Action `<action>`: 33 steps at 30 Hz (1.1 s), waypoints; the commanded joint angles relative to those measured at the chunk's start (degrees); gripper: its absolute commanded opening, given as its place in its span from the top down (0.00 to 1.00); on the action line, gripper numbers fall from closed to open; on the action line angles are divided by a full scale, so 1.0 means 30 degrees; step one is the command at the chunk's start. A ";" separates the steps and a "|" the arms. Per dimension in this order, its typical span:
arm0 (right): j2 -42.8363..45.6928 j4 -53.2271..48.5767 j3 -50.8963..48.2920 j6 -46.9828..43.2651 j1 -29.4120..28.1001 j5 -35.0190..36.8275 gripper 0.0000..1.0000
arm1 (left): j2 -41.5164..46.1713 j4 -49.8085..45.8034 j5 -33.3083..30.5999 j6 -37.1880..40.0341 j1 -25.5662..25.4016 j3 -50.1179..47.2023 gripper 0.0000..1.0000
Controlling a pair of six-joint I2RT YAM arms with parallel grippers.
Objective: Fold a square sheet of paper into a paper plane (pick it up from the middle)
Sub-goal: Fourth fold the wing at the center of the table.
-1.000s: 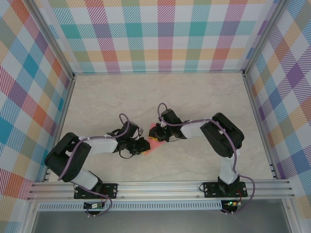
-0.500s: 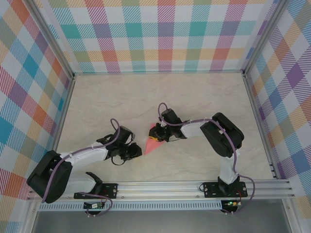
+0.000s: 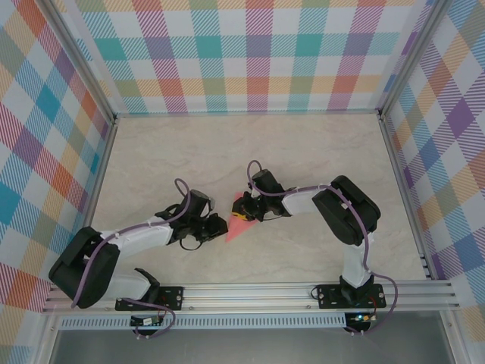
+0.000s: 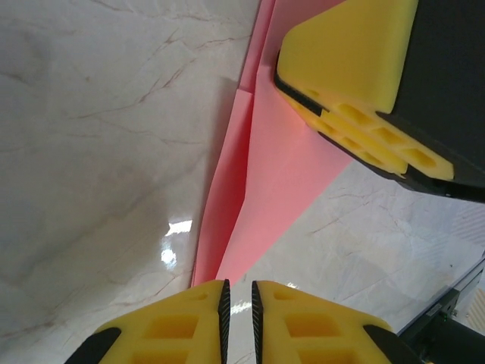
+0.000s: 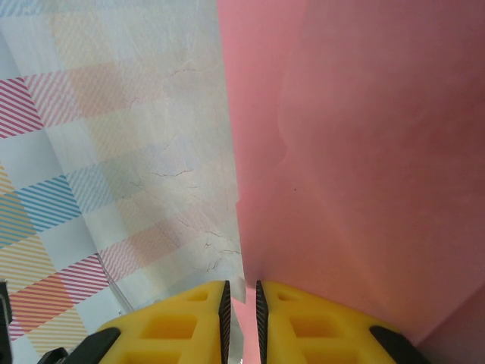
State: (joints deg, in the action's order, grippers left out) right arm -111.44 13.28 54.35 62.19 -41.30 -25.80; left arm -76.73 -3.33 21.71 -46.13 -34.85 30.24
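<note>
The paper plane (image 3: pixel 236 224) is a slim salmon-pink dart lying on the marble table, its point toward the near left. My right gripper (image 3: pixel 250 207) is at its wide end. In the right wrist view the paper plane (image 5: pixel 364 152) has an edge running in between the nearly closed tips of the right gripper (image 5: pixel 241 287). My left gripper (image 3: pixel 217 225) sits just short of the dart's point. The left wrist view has the left gripper (image 4: pixel 236 287) slightly open, with bare table in the slit. The paper plane (image 4: pixel 265 174) ends just ahead of it, and a right gripper finger (image 4: pixel 348 61) lies across the paper.
An aluminium rail (image 3: pixel 250 292) runs along the near edge, with both arm bases on it. Plaid walls (image 3: pixel 258 53) close in the back and sides. Open marble table (image 3: pixel 303 152) lies behind and to the right of the grippers.
My left gripper drew back toward the near left, off the paper, and is now just short of the dart's point. The right gripper and the paper stayed put.
</note>
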 commanded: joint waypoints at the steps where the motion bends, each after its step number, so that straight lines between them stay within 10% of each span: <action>1: -0.1599 -0.2868 -0.0685 0.0071 0.0055 0.1856 0.80 | -0.0593 0.2060 0.0817 -0.0504 -0.0102 0.0721 0.82; 16: -0.1446 -0.2938 -0.0420 0.0245 0.0055 0.1661 0.80 | -0.3805 0.3811 0.1219 -0.0312 -0.0160 0.1579 0.82; 33: 0.0325 -0.5160 0.1759 -0.1569 0.0534 0.1751 0.81 | -0.5835 -0.1400 -0.2464 0.1469 -0.0190 0.0749 1.00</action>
State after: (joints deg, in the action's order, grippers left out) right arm -111.39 4.60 58.59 60.58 -41.19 -23.99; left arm -90.65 1.74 22.33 -43.68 -35.14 35.83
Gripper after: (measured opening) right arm 0.201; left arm 0.041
